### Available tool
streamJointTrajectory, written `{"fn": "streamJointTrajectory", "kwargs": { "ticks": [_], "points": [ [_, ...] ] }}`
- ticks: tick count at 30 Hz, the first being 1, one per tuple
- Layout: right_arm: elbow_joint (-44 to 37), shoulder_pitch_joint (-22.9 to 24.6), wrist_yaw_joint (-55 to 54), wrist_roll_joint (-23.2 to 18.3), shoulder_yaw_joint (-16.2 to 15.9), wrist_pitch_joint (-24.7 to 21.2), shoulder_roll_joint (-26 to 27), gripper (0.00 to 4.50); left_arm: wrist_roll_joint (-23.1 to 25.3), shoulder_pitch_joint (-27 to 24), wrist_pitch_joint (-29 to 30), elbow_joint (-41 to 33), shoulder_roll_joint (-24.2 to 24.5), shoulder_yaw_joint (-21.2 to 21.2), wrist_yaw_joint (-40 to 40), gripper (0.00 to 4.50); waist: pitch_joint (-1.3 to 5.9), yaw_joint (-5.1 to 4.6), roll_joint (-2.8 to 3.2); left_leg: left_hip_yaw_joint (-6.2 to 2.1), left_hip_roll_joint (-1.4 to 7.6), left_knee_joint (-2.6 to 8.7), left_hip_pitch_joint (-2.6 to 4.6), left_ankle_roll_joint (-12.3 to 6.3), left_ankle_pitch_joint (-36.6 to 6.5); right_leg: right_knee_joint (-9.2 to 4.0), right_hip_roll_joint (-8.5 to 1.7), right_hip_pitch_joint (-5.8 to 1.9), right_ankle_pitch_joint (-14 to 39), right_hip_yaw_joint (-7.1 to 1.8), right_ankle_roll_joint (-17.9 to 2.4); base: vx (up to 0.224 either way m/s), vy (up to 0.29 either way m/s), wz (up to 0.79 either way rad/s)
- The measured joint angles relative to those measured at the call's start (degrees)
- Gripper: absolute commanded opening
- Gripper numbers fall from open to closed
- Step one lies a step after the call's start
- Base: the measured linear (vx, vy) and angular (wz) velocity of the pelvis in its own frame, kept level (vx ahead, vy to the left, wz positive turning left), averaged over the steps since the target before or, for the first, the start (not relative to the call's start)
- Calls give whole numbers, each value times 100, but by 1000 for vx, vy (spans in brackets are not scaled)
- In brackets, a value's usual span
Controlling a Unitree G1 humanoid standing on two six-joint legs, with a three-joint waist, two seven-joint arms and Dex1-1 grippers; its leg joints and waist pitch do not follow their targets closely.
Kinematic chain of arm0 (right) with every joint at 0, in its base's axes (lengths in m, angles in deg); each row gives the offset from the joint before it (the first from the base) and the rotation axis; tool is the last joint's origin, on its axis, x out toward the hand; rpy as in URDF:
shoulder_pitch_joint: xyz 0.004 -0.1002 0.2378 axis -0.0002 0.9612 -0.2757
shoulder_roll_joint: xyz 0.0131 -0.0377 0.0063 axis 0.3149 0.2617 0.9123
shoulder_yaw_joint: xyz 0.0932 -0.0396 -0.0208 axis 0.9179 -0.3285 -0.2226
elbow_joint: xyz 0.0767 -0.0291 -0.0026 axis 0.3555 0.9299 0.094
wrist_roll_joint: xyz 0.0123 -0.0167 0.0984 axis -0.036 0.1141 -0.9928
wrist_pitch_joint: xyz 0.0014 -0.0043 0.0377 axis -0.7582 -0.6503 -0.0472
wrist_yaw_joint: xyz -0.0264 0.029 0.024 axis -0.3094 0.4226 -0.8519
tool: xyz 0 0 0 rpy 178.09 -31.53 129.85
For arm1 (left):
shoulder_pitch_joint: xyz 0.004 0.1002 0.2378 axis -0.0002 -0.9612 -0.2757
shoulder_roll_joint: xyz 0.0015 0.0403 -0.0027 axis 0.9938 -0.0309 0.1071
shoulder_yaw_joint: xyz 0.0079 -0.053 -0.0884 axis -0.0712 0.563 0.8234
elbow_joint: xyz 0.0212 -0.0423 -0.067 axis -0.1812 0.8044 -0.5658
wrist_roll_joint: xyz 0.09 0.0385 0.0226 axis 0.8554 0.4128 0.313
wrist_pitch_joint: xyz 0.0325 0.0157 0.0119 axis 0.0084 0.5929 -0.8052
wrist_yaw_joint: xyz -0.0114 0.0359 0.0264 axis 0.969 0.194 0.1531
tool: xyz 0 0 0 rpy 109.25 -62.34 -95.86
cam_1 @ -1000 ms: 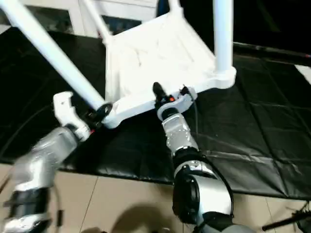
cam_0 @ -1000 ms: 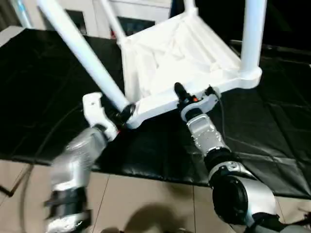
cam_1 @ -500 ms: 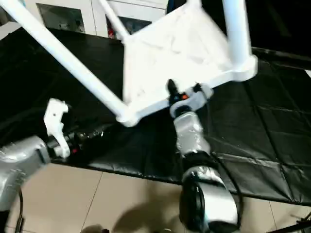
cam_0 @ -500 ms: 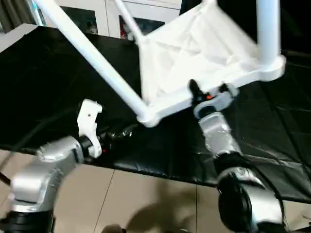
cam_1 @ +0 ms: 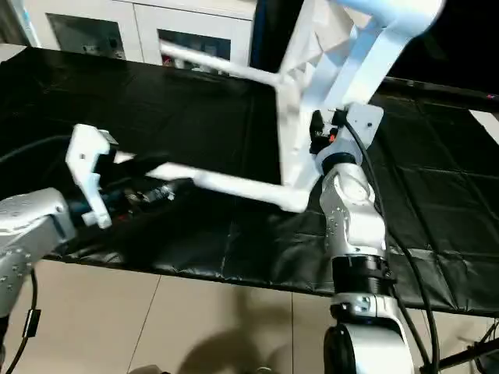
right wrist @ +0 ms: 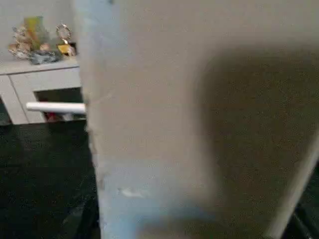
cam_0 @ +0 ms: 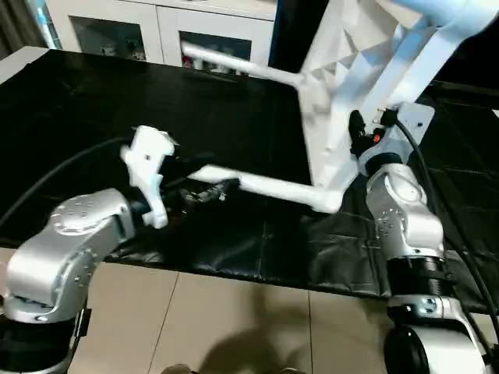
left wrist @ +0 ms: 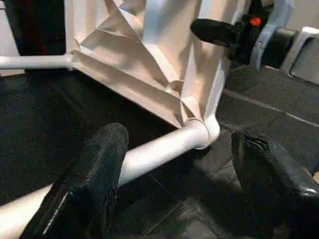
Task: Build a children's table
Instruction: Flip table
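Note:
The children's table, all white, stands tipped steeply on one long edge of its ribbed top. One leg lies low over the black mat and points left, a second leg reaches left farther back, and a third leg sticks out at the top right. My right gripper is shut on the top's rim. My left gripper is open by the low leg, with one finger close beside it and the other finger well clear.
A black mat covers the work surface, and its front edge runs just ahead of my forearms above the tiled floor. A white glass-door cabinet stands behind. A black cable loops from my left arm.
The table top has swung from lying tilted to standing on its edge, and its near leg has dropped to horizontal. My left gripper let go at the leg's base and moved out along the leg.

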State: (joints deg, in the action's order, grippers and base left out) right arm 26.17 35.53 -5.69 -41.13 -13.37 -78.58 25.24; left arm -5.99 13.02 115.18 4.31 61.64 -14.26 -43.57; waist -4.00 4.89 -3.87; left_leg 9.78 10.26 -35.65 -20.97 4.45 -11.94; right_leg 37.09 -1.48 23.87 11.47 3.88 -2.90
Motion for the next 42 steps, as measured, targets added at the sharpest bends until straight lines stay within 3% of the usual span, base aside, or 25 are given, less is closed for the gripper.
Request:
{"fn": "streamJointTrajectory", "kwargs": {
  "ticks": [12,18,20,23,24,29,35,42],
  "points": [
    [-164,-115,-77,496,-518,-482,5,191,397,223,-268,13,304,-330,104,368,14,1,-30,0,3,0,0,14,12,-2,3,-8,-3,0,2,0,0,0],
    [-26,-253,-84,607,-686,-618,33,191,877,514,-642,79,597,-666,178,368,23,-16,-104,0,5,0,8,27,19,-1,5,-15,-10,-2,3,0,0,0],
    [41,-267,-83,616,-680,-591,52,261,1021,569,-762,80,675,-708,223,368,33,-30,-120,0,5,0,12,27,19,-2,4,-21,-10,-2,4,0,0,0],
    [363,-270,-36,625,-694,-589,96,273,1040,727,-904,76,755,-713,304,368,44,-56,-153,-2,6,0,11,32,22,-1,6,-20,-14,-1,1,0,0,0],
    [487,-260,-29,630,-707,-590,100,300,1037,816,-931,57,798,-701,350,368,43,-59,-154,-2,6,0,10,35,24,-2,6,-16,-19,-1,0,0,0,0],
    [804,-204,121,616,-714,-524,134,300,1018,1117,-949,-11,1086,-540,565,368,43,-91,-155,-1,7,0,6,36,25,-1,6,-16,-22,-1,-1,0,0,0],
    [1311,-173,294,614,-703,-50,138,300,1033,1839,-1283,163,1294,-237,727,368,43,-118,-163,-1,8,-1,4,38,26,-2,6,-17,-26,-1,-5,0,0,0],
    [1606,-172,405,601,-657,238,154,222,1661,2336,-2025,778,1525,-205,493,433,43,-134,-163,-2,10,-1,3,38,26,-2,6,-14,-29,1,-7,0,0,0]
  ]
}}
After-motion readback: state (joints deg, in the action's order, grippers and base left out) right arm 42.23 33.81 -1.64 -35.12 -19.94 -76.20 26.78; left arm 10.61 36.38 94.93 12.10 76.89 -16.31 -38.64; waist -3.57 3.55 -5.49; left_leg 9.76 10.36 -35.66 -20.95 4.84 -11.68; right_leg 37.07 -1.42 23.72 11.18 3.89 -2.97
